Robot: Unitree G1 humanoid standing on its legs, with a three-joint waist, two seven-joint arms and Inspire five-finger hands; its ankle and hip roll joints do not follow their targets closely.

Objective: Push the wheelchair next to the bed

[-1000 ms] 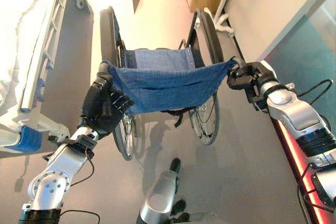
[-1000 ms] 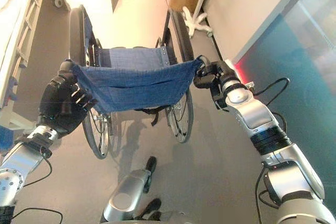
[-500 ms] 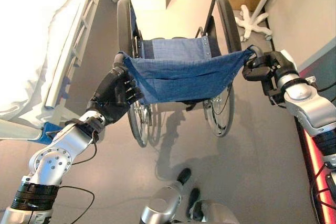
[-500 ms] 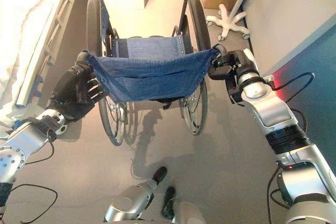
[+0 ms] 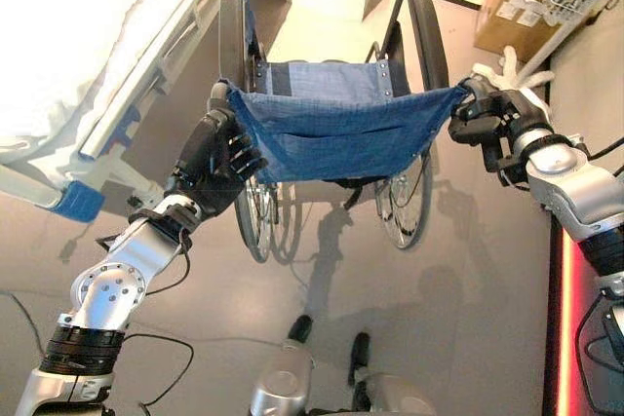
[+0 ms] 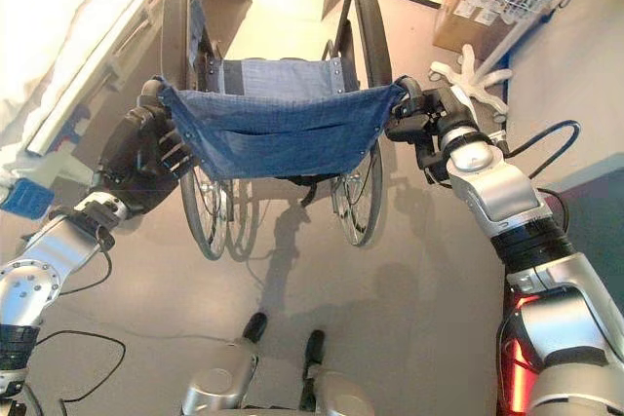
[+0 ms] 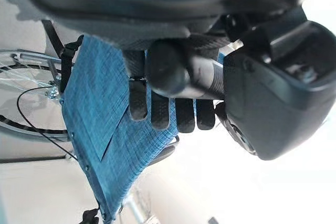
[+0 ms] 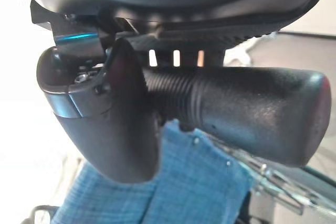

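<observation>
Left eye view: wheelchair (image 5: 331, 133) on floor just right of bed (image 5: 88, 56), blue backrest toward robot. Left hand (image 5: 210, 168) curled round left push handle; right hand (image 5: 487, 119) curled round right push handle. Cardboard box (image 5: 512, 7) far right.

Right eye view: same layout; white wheeled stand base (image 6: 468, 80) beyond right hand.

Left wrist view: fingers (image 7: 157, 111) wrapped round handle (image 7: 176, 72), blue cloth behind.

Right wrist view: thumb (image 8: 123, 124) clamped round ribbed handle (image 8: 252, 111).
</observation>
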